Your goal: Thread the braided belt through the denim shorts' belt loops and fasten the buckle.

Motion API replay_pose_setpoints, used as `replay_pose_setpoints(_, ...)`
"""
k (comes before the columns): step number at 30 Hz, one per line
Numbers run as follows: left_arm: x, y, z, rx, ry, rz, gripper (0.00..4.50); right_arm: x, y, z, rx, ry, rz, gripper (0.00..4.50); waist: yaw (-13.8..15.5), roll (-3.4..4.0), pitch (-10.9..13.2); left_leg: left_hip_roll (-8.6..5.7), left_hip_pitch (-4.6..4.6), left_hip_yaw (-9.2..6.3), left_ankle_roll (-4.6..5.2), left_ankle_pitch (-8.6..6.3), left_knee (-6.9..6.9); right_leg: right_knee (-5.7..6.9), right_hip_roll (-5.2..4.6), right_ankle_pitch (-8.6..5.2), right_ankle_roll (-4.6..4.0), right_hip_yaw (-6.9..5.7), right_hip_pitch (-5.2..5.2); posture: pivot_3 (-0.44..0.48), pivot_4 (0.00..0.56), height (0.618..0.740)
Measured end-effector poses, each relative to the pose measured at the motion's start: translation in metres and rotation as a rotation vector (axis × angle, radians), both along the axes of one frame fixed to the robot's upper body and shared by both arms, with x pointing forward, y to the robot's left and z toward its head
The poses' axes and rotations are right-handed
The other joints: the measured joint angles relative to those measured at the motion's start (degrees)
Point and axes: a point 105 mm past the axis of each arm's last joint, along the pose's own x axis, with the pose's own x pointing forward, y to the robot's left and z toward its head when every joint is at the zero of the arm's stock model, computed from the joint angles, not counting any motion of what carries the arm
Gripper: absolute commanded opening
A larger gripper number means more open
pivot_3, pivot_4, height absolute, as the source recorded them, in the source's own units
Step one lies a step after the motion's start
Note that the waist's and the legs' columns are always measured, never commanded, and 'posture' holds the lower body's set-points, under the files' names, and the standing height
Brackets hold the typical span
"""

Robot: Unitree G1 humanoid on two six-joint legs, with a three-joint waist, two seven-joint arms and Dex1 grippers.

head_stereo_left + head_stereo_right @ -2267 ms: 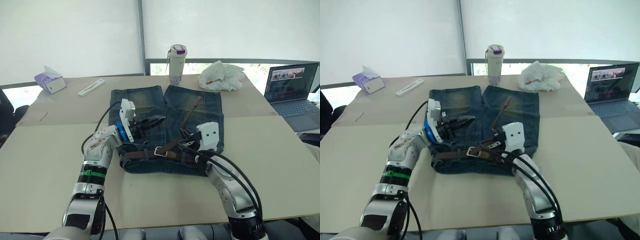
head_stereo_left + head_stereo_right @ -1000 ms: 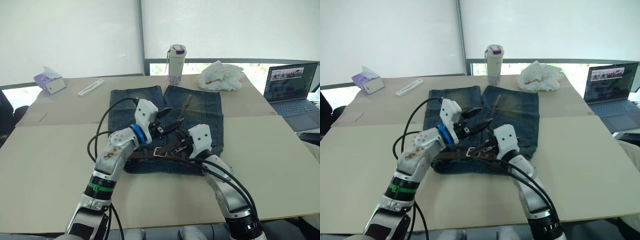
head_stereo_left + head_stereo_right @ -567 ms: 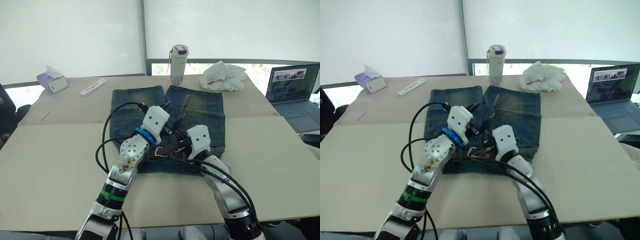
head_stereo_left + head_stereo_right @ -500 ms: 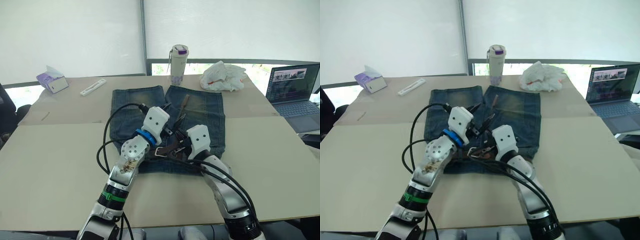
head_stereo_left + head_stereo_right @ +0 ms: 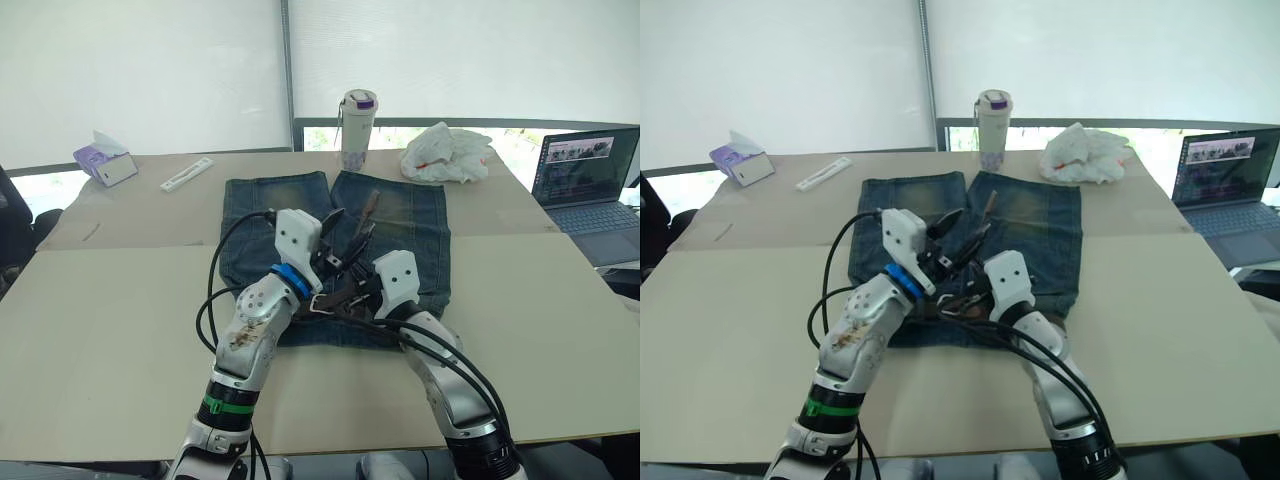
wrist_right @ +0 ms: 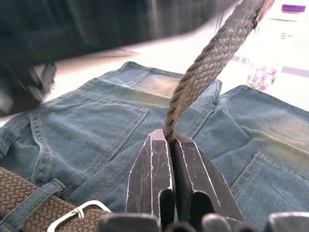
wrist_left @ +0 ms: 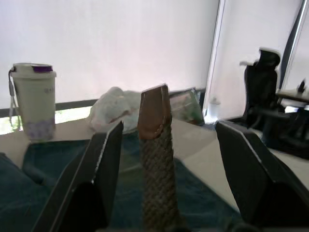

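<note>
Pinching braided belt (image 6: 212, 58): right end effector (image 6: 170, 140); left end effector (image 7: 161, 159) spread around tip; tumbler (image 5: 356, 130) beyond.

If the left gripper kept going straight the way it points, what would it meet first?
Probably the braided belt: its free end stands between the open fingers of the left gripper, held up by the right gripper. Depth is unclear.

belt loops (image 5: 902, 306) hidden behind arms, buckle (image 6: 77, 218) cut by frame edge
</note>
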Motion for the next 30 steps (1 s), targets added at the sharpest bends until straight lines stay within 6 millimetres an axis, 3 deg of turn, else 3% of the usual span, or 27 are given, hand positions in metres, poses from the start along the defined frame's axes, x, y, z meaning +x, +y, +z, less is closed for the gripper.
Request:
replay_pose_setpoints(5, -0.005, 0.006, 0.000, -0.287, 0.305, -0.204, 3.19, 0.000, 0.000, 0.000, -0.001, 0.001, 0.001, 0.00, -0.35, -0.01, 0.01, -0.01, 0.00, -0.04, 0.00, 0.00, 0.02, 0.01, 0.01, -0.01, 0.01, -0.02, 0.00, 0.000, 0.150, 0.740)
replay_pose_setpoints(9, -0.007, 0.006, -0.009, -0.308, 0.446, -0.300, 3.19, 0.000, 0.000, -0.001, -0.002, 0.004, 0.001, 0.00, -0.64, -0.01, 0.01, -0.03, 0.01, -0.04, 0.00, 0.00, 0.02, 0.02, 0.02, 0.00, 0.01, -0.04, 0.01, 0.000, 0.150, 0.740)
replay_pose_setpoints(17, -0.007, 0.010, -0.013, -0.319, 0.503, -0.293, 3.19, -0.005, 0.002, -0.004, 0.020, -0.002, 0.014, 0.00, -0.74, -0.01, 0.01, -0.02, 0.03, -0.04, 0.00, 0.00, 0.00, 0.00, 0.02, 0.00, 0.00, -0.02, 0.01, 0.000, 0.150, 0.740)
replay_pose_setpoints(22, -0.010, 0.018, -0.027, -0.295, 0.549, -0.280, 3.19, -0.008, -0.002, -0.003, 0.070, -0.038, 0.010, 0.00, -0.88, -0.01, 0.01, -0.02, 0.05, -0.04, 0.00, 0.00, 0.00, 0.00, 0.02, 0.00, 0.00, -0.02, 0.01, 0.000, 0.150, 0.740)
replay_pose_setpoints(26, -0.014, 0.020, -0.029, -0.286, 0.540, -0.286, 3.19, -0.016, 0.007, -0.001, 0.157, -0.093, 0.111, 0.00, -0.93, -0.01, 0.01, -0.02, 0.05, -0.02, 0.00, 0.00, -0.01, -0.02, 0.02, 0.00, 0.00, -0.01, 0.02, 0.000, 0.150, 0.740)
replay_pose_setpoints(30, -0.016, 0.026, -0.028, -0.272, 0.502, -0.298, 3.19, -0.027, 0.008, -0.017, 0.230, -0.073, 0.198, 0.00, -0.94, 0.00, 0.01, -0.02, 0.06, 0.01, 0.00, 0.00, -0.01, -0.02, 0.01, 0.00, 0.00, -0.01, 0.04, 0.000, 0.150, 0.740)
